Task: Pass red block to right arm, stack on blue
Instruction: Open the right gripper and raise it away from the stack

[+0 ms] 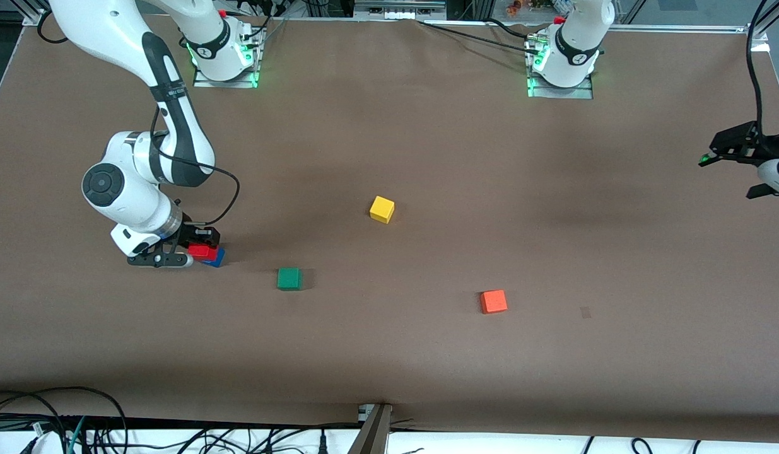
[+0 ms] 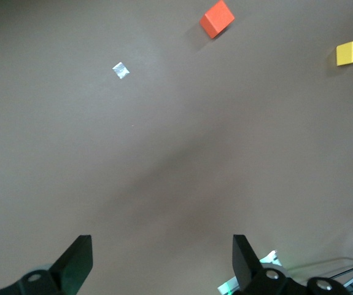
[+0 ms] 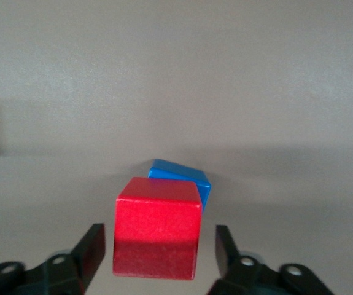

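Red block (image 3: pixel 156 226) sits on the blue block (image 3: pixel 182 175), between my right gripper's (image 3: pixel 159 251) spread fingers, clear of both, toward my right arm's end of the table (image 1: pixel 427 353). My left gripper (image 2: pixel 162 261) waits, spread wide.

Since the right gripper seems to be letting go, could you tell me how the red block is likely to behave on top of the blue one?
The red block looks rigid and flat-faced, so it probably won't roll. It sits skewed on the blue block, so a nudge might slide or tip it off. The right gripper fingers stand just clear of its sides, so pulling straight away seems safest.
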